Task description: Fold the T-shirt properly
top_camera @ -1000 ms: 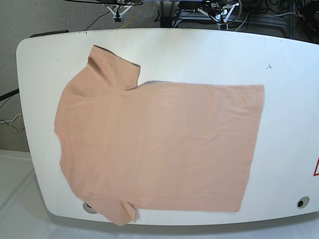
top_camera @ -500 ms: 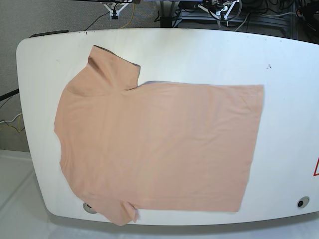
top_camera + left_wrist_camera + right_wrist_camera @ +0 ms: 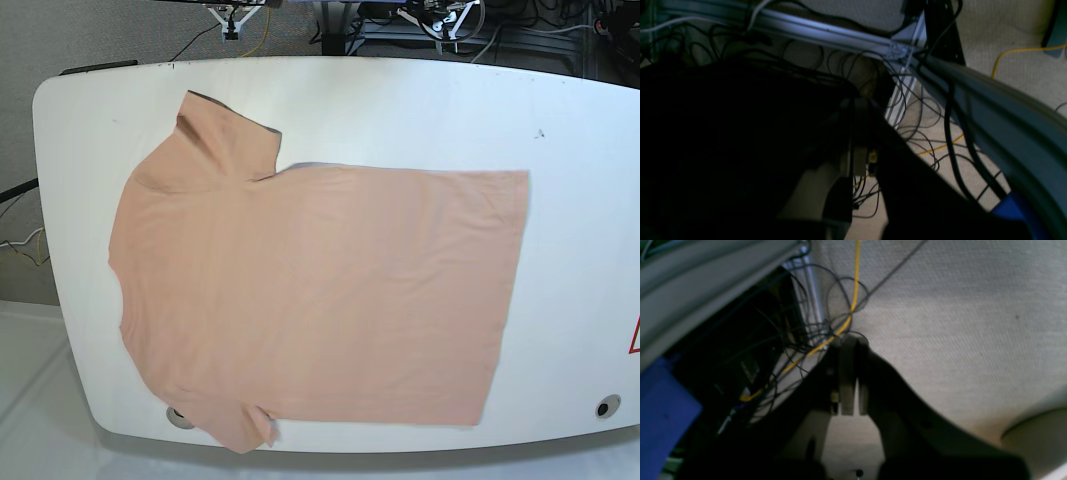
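White and rounded at its corners, the tabletop [image 3: 570, 110] fills most of the base view, with a small dark mark near its far right edge and a round fitting [image 3: 606, 407] set in near its near right corner. Beyond the far edge, grey carpet [image 3: 120, 30] is seen, crossed by black cables and one yellow cable [image 3: 262, 30], together with metal frame parts. A pale floor strip is seen below the near edge.

The T-shirt [image 3: 320, 300] is laid out flat and unfolded across the middle of the tabletop, plain peach side up. Its hem is turned toward the right edge and its shoulders toward the left edge. One sleeve [image 3: 225, 140] is spread toward the far left corner, and the other sleeve [image 3: 235, 425] reaches the near edge, partly covering a second round fitting there.

Neither arm is seen over the tabletop. In the left wrist view the left hand [image 3: 858, 133] is shown dark against carpet, tangled cables and a grey metal rail [image 3: 826, 33], its fingers pressed together on nothing. In the right wrist view the right hand [image 3: 850, 373] is likewise pressed together and empty, held over pale carpet beside a yellow cable and black wires.
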`<state>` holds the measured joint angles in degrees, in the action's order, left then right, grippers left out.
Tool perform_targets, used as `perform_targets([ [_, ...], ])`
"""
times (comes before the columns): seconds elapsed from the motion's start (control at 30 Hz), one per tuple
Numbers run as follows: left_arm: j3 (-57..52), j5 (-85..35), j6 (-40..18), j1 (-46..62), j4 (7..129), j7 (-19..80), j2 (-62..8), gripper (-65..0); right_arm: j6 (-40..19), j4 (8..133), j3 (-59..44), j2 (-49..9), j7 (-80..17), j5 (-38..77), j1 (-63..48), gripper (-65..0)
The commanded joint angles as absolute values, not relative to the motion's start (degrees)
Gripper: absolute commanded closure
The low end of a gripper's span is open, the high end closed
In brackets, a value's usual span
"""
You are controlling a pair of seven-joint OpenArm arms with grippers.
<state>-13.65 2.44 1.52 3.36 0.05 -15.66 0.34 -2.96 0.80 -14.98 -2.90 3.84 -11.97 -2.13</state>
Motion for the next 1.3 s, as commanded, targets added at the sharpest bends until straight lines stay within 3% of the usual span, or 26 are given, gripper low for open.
perform_targets([
  [0.0, -13.61, 2.30, 1.62, 3.25, 0.12, -15.77, 0.37, 0.0, -3.19, 0.94, -14.98, -3.26, 3.74, -11.96, -2.43, -0.1],
  [1.27, -12.78, 2.53, 1.65, 5.03, 0.66, -16.28, 0.07, 0.0, -3.30, 1.68, -15.36, -3.17, 5.08, -12.03, -3.28, -0.2],
])
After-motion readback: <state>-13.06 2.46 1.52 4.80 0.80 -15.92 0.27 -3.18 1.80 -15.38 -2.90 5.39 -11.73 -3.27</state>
